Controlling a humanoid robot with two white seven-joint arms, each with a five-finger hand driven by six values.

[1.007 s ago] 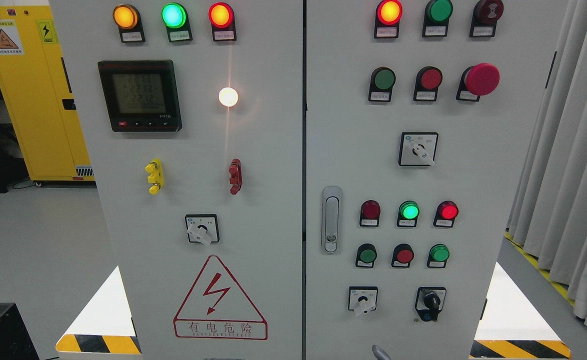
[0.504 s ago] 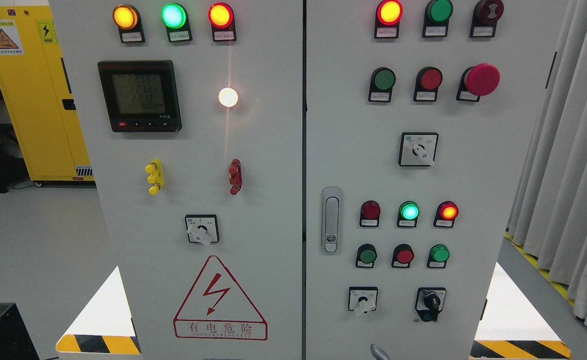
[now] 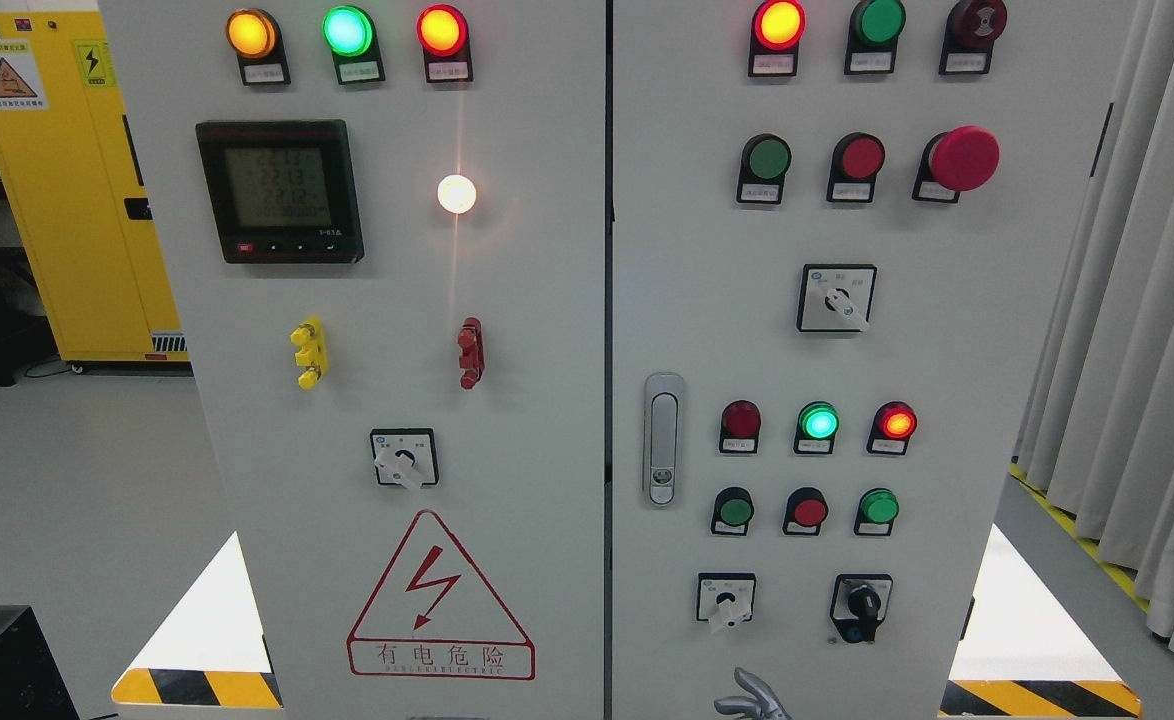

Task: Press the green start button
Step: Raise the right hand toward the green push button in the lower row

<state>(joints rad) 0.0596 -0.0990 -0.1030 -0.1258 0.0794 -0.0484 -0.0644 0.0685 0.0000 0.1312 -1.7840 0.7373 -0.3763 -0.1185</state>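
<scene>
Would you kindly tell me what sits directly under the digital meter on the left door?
Below the meter are a yellow terminal, then a rotary switch. Nothing covers them.

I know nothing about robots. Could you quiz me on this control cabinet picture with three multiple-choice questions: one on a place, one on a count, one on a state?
1. Where is the right hand? A top left; B bottom edge, below the white selector switch; C on the yellow locker.
2. How many round lamps top the left door? A two; B three; C five.
3. The white lamp beside the meter is: A lit; B dark; C covered.
Answers: B, it shows at the frame's bottom; B, orange, green and red-orange in a row; A, it glows with a flare.
</scene>
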